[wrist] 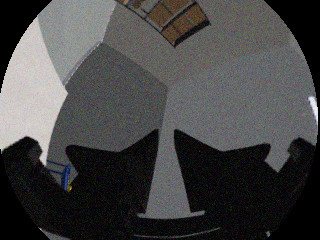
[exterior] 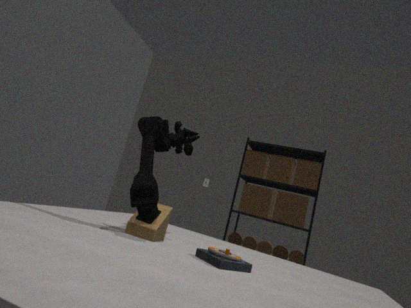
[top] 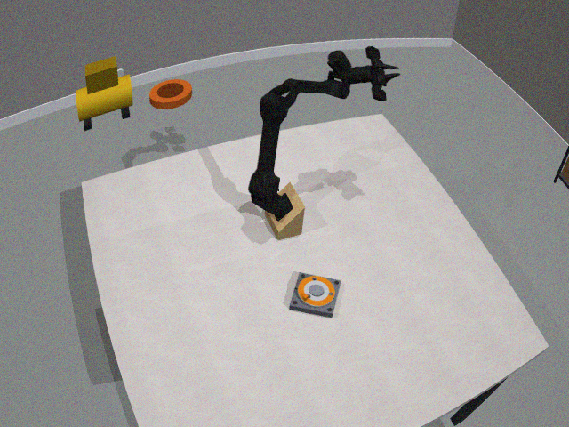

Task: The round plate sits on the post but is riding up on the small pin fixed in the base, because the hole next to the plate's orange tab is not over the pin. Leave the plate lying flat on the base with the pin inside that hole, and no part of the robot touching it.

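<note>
The round plate, orange with a pale inner ring, sits around the grey post on the dark square base. In the exterior view the plate looks slightly tilted above the base. Its orange tab stands up at the lower left of the plate in the top view. The pin and the hole beside the tab cannot be made out. My gripper is raised high behind the base, well away from the plate. Its fingers stand a narrow gap apart with nothing between them.
The arm stands on a wooden block behind the base, on the pale table. Beyond the table are a yellow tank, an orange ring and a shelf rack with boxes.
</note>
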Robot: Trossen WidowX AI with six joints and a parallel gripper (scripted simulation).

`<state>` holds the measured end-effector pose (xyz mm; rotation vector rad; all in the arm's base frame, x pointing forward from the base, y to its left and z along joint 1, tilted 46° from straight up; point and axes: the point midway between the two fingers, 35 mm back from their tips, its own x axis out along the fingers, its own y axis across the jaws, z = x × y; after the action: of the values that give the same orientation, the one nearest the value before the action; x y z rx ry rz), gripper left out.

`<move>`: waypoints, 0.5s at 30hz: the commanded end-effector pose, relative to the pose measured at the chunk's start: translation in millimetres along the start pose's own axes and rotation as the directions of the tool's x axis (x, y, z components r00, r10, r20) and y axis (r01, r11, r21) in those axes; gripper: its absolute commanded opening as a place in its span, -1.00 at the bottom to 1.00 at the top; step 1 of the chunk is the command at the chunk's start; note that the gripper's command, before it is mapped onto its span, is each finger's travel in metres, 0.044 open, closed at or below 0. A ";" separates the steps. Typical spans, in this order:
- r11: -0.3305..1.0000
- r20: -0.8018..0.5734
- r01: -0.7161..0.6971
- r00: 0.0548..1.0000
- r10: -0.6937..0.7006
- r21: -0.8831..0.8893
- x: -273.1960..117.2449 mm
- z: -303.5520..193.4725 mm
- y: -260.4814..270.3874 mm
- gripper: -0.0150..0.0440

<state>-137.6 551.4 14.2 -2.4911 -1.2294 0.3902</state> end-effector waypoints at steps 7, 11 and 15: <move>0.909 0.032 -0.297 0.953 0.301 0.293 101.8 -61.4 111.7 -0.49; 0.837 0.046 -0.382 0.917 0.397 0.392 122.9 -82.2 153.3 -0.49; 0.682 0.079 -0.493 0.837 0.542 0.540 144.0 -114.8 223.5 -0.49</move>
<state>98.5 542.6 14.8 -2.3253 -0.4588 0.6335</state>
